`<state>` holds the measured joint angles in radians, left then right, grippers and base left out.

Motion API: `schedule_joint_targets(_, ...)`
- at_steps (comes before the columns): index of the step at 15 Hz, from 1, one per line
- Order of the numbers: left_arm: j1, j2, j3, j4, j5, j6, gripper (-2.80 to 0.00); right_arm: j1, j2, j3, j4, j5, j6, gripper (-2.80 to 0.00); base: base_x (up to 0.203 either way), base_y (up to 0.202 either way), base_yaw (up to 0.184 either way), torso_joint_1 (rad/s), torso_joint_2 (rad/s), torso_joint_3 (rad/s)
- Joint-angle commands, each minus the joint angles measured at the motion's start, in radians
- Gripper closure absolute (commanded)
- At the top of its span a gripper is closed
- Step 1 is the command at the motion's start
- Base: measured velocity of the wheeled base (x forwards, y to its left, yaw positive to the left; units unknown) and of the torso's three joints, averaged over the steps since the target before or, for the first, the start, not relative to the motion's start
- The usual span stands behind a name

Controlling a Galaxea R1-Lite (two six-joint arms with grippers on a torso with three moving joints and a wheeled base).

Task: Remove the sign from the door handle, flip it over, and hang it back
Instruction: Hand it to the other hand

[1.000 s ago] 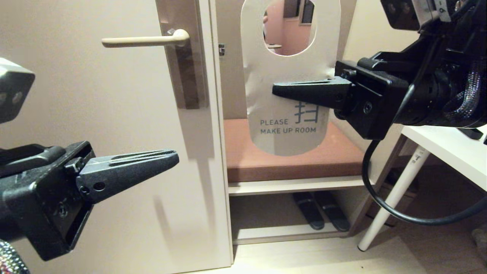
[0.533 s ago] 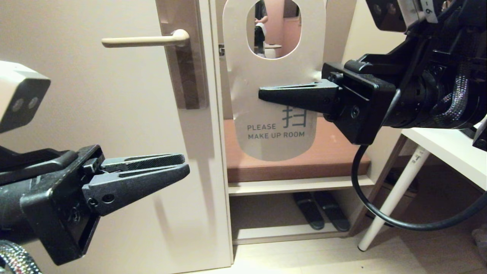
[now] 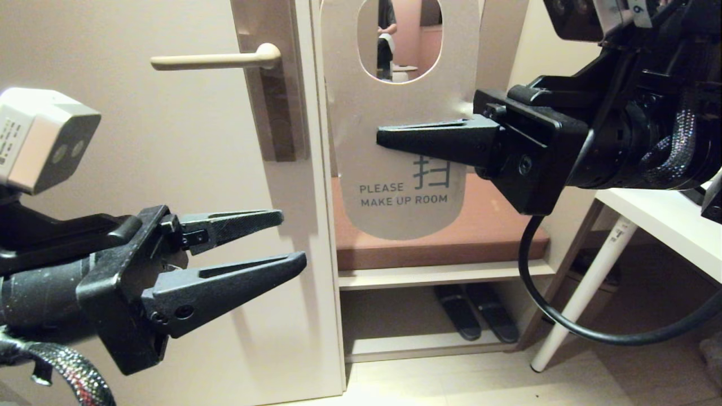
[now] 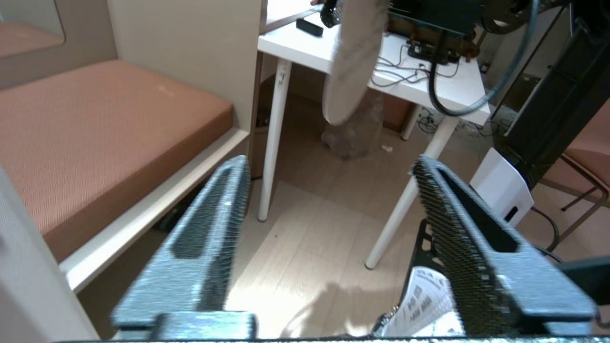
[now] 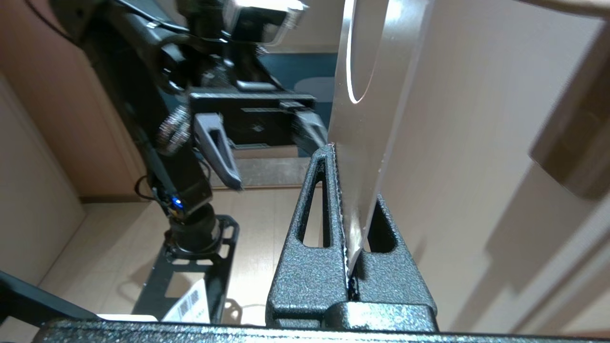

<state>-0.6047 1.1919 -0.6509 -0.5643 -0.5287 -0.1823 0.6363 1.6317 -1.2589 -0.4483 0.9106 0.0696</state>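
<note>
The sign hangs upright in the air just right of the door's edge, white side with "PLEASE MAKE UP ROOM" toward me. My right gripper reaches in from the right and is shut on its middle. In the right wrist view the sign stands edge-on, clamped between the fingers of my right gripper. The door handle sticks out bare to the left from its backplate, up and left of the sign. My left gripper is open and empty, low in front of the door; its fingers stand wide apart.
A bench with a brown cushion sits behind the sign, with slippers on the shelf under it. A white table with a slanted leg stands at the right. A person shows through the sign's hole.
My right gripper has carried the sign left toward the door. My left gripper has gone from shut to open and shifted a little right and down.
</note>
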Motion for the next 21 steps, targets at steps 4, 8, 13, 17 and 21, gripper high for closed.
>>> schedule_joint_targets(4, -0.042, 0.044, -0.001, -0.036, -0.004, 0.000, -2.80, 0.050, 0.019, -0.044, -0.003, 0.004, 0.001, 0.00, 0.000, 0.000, 0.000, 0.000, 0.00, 0.000)
schedule_joint_targets(8, -0.069, 0.048, 0.000, -0.036, -0.004, -0.002, -2.80, 0.097, 0.022, -0.054, -0.003, 0.005, 0.004, 0.00, 0.000, 0.000, 0.000, 0.000, 0.00, 0.000)
schedule_joint_targets(13, -0.069, 0.078, -0.001, -0.092, -0.004, -0.003, -2.80, 0.153, 0.043, -0.057, -0.044, 0.005, 0.045, 0.00, 0.000, 0.000, 0.000, 0.000, 0.00, 0.000)
schedule_joint_targets(17, -0.079, 0.110, -0.003, -0.157, -0.010, -0.009, -2.80, 0.173, 0.069, -0.056, -0.151, 0.004, 0.134, 0.00, 0.000, 0.000, 0.000, 0.000, 0.00, 0.000)
schedule_joint_targets(21, -0.090, 0.109, 0.000, -0.157, -0.076, -0.016, -2.80, 0.174, 0.071, -0.048, -0.152, 0.010, 0.135, 0.00, 0.000, 0.000, 0.000, 0.000, 0.00, 0.000)
